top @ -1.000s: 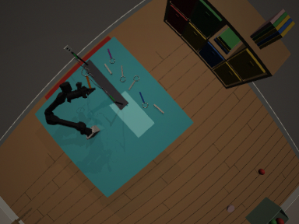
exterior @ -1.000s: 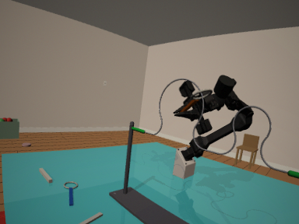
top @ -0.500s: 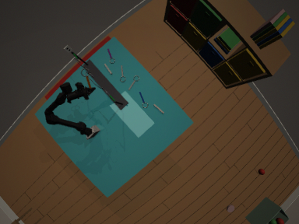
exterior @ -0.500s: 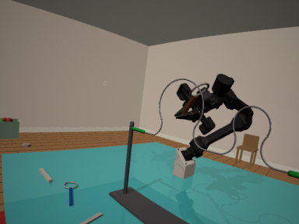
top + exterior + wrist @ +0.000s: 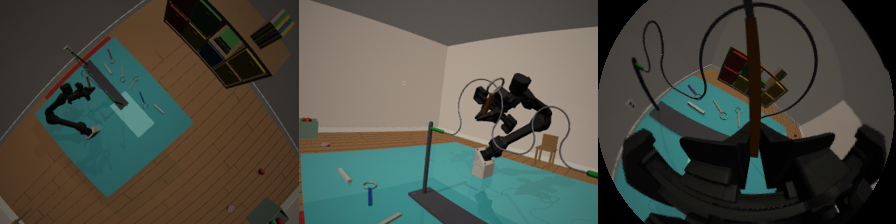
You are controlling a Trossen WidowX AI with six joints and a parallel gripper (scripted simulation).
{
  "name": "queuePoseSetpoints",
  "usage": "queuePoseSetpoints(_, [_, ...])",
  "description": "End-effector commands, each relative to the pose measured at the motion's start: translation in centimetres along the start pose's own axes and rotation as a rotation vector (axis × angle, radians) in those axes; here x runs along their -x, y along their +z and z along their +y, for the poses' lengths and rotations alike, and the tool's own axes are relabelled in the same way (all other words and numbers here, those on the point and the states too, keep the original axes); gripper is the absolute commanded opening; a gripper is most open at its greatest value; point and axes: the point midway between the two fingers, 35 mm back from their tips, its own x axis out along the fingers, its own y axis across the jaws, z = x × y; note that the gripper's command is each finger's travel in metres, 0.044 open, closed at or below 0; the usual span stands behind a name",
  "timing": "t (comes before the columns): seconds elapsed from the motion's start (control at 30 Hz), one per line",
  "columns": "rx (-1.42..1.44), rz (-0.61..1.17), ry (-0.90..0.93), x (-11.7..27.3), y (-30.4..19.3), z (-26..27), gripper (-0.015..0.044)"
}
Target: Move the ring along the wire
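Observation:
The orange handle (image 5: 88,82) (image 5: 488,104) (image 5: 754,85) is tilted in the exterior view. My gripper (image 5: 92,89) (image 5: 482,117) (image 5: 754,123) is shut on its lower end. The ring (image 5: 499,78) at its upper end is around the grey wire (image 5: 459,109) (image 5: 816,60), just past the top of the tall arch; it is in the wrist view. Whether ring and wire touch cannot be told. One green part (image 5: 112,98) (image 5: 437,130) is beside its post (image 5: 427,159). The other green part (image 5: 592,174) (image 5: 639,66) is at the opposite end; its post (image 5: 644,87) shows in the wrist view.
The dark base (image 5: 443,210) (image 5: 673,120) lies under the wire. A low bend and second arch of wire lie toward the far green part. On the teal mat (image 5: 117,167) are a blue-handled ring (image 5: 142,97) (image 5: 370,196), a purple-handled ring (image 5: 110,54) and several pale pieces.

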Motion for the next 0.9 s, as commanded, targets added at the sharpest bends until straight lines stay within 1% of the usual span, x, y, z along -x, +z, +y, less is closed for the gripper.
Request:
queuePoseSetpoints(0.0, [-0.037,-0.007,0.021,0.0,0.0,0.1,-0.0150])
queuePoseSetpoints(0.87, [-0.322,-0.043,0.177,-0.1,0.2,1.2,-0.0150])
